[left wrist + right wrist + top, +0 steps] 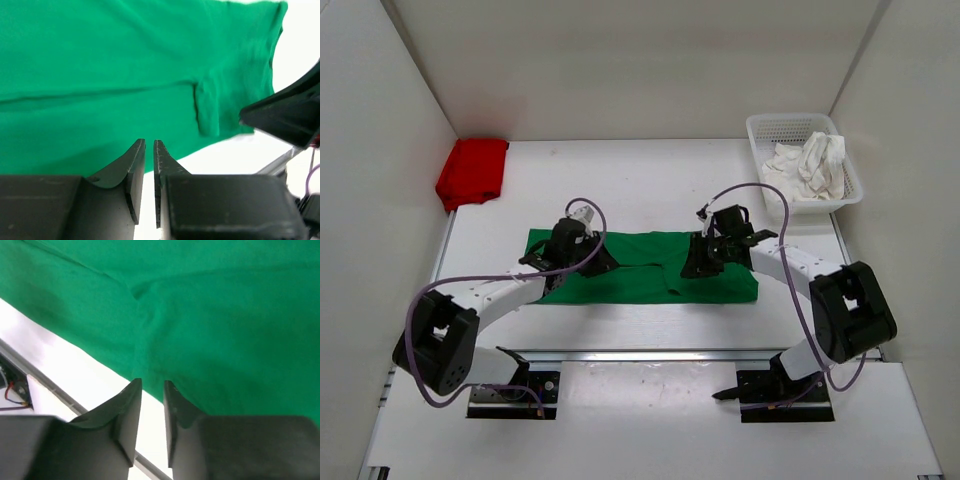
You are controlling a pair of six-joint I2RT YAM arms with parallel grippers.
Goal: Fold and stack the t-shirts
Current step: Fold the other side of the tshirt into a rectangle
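**Green shirt half folded, both grippers low at its near edge**

The green t-shirt (640, 252) lies directly under and ahead of both grippers, spread as a long flat band with a sleeve flap doubled over between them. It looks folded lengthwise already, so the likely step in hand is bringing its ends in towards the middle, which would explain why one arm sits over each half.

In the left wrist view, the left gripper (149, 142) has its tips right at the shirt's near hem. The jaws stand almost together with only a slit between them, and I cannot tell whether a layer of cloth is nipped at the very tips.

The right gripper (152, 384) also sits at the near hem, with its jaws spread a little. Bare surface shows through the gap and no cloth lies between them, so it holds nothing.

Outward from there, the red t-shirt (472, 172) lies neatly folded well beyond the left gripper on its outer side, in the far corner of the table (650, 180). The white t-shirt (810, 165) is bunched in a mesh basket (760, 125), beyond the right gripper on its outer side. Only the red one looks folded already, so part of the task remains.
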